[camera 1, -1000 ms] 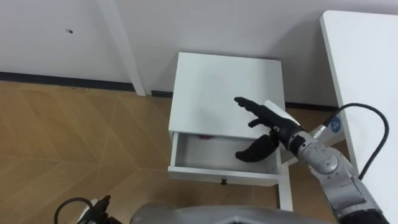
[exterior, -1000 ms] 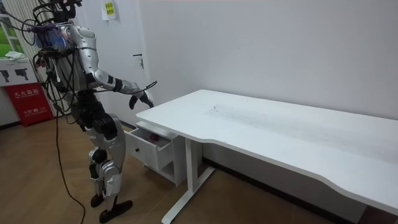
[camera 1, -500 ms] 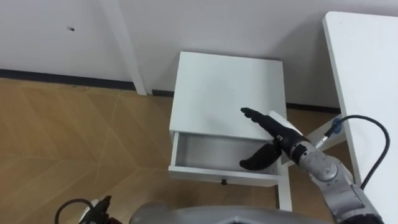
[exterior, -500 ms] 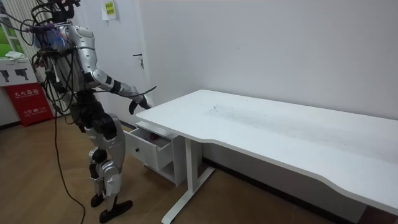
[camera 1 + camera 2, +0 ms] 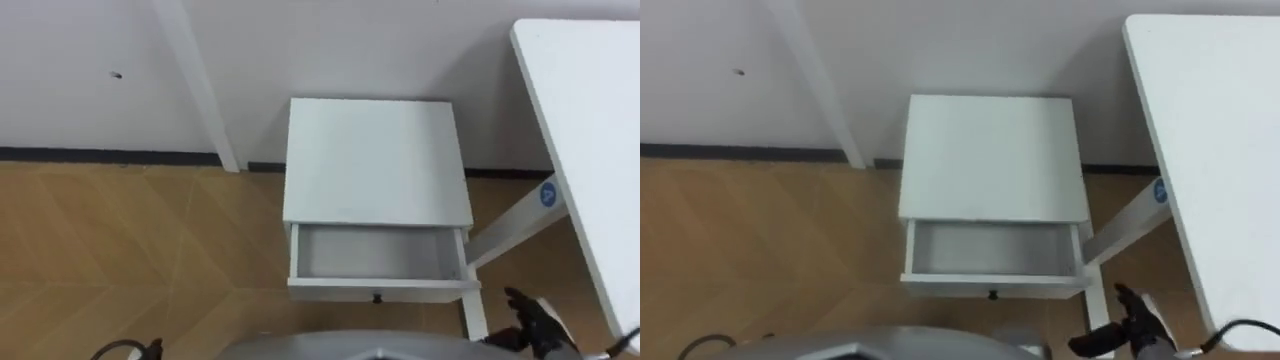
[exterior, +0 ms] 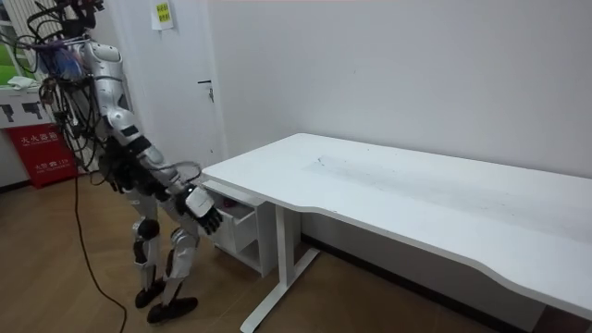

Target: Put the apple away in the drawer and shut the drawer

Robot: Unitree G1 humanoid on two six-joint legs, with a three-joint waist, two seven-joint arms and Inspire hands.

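Drawer [image 5: 378, 255] stands pulled out at the front edge of the white cabinet [image 5: 375, 160], beside the desk [image 5: 590, 120]. Right hand [image 5: 1135, 330] hangs low near the drawer's right front corner, fingers loosely spread, holding nothing. Apple location: cannot tell.

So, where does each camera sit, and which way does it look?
Left eye view: on the robot's head, looking down at the cabinet and its open drawer; right hand at lower right.
Right eye view: beside it, same look, same hand.
Room view: standing off in the room, seeing the whole robot bent by the table.
Shared: all three show the drawer and table.
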